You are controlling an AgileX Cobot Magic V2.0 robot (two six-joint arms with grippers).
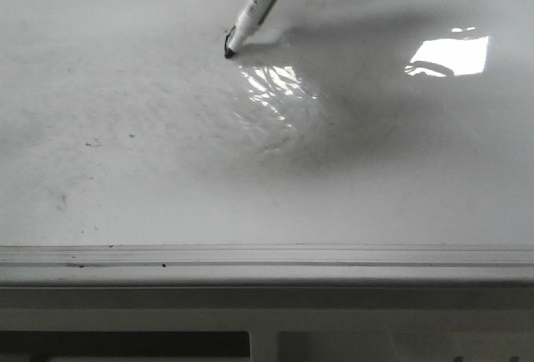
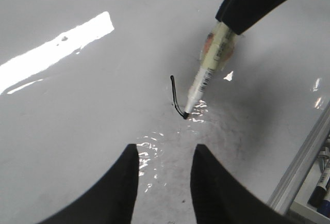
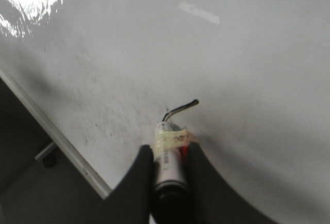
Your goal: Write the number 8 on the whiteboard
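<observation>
The whiteboard (image 1: 125,170) is glossy white with faint smudges and fills every view. A white marker (image 1: 260,3) with tape on its barrel stands tilted with its tip on the board. A short curved black stroke (image 2: 176,96) runs from the tip; it also shows in the right wrist view (image 3: 180,108) and as a small mark in the front view (image 1: 227,45). No whole number 8 is visible. My right gripper (image 3: 169,154) is shut on the marker (image 3: 168,157). My left gripper (image 2: 164,154) is open and empty, held back away from the stroke.
A grey metal edge rail (image 1: 267,258) runs along the board's near edge and shows in the left wrist view (image 2: 304,162) too. Bright glare patches (image 1: 450,55) lie on the board. Spare markers (image 2: 322,182) lie beyond the rail.
</observation>
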